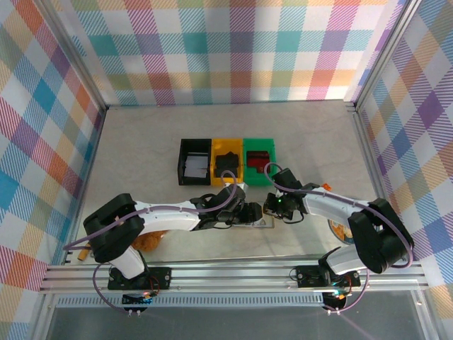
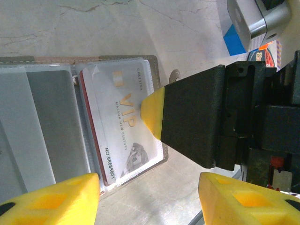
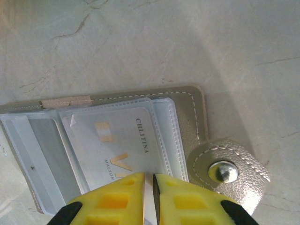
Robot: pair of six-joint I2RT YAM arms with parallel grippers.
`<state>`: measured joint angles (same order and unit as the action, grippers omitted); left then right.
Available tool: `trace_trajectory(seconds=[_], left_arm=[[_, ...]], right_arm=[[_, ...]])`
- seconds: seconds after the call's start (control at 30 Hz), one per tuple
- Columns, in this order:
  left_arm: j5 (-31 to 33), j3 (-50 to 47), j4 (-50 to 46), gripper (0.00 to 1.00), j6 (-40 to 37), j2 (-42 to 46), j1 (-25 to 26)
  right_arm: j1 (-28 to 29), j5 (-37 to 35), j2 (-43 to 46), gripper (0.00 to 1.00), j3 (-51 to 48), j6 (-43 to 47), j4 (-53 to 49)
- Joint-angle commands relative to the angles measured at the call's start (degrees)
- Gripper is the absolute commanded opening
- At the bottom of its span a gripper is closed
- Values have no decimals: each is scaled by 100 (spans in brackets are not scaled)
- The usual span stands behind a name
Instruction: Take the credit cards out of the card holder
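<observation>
**Extraction of the top card from an open holder**

The flat grey bifold card holder [image 1: 259, 224] lies open on the pale marbled table [image 1: 141, 142], low in the middle of the overhead view, between the two grippers. In the left wrist view its right-hand panel carries a pale plastic VIP card with gold lettering [image 2: 117, 112] in a clear sleeve. The thin edge of a reddish card [image 2: 92, 140] shows just under it.

The right gripper [image 3: 149, 185] has its yellow fingertips together over the right-hand long edge of the VIP card, at the bottom of its own view. Whether a card edge is nipped between them I cannot tell. The left gripper [image 2: 149, 187] has its yellow fingers apart, at the bottom of its view, just off the holder's near edge.

The step probably goes best if one gripper pins the holder flat while the other takes a single card by its exposed edge. The pull should run along the sleeve rather than upward. The likely faults are the light holder lifting with the card, or both cards coming out together.

A silver snap tab [image 3: 229, 171] juts from the holder at the lower right of the right wrist view and could catch a finger. The right gripper's black finger lies across the card and crowds the left gripper's approach. A black plastic bin [image 1: 195, 161], a yellow bin [image 1: 226, 161] and a green bin [image 1: 259, 159] stand in a row above the holder in the overhead view, well apart from it.
</observation>
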<state>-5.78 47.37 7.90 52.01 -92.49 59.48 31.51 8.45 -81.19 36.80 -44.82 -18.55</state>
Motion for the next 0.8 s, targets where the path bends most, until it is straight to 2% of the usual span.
trace_trajectory(seconds=[0.0, 0.77], left_arm=[[-52, -80, 273, 56, -24, -109, -42], [-39, -117, 580, 41, 152, -642, -60]], right_arm=[[-22, -71, -29, 17, -216, -115, -75], [-22, -36, 68, 17, -311, -209, -35]])
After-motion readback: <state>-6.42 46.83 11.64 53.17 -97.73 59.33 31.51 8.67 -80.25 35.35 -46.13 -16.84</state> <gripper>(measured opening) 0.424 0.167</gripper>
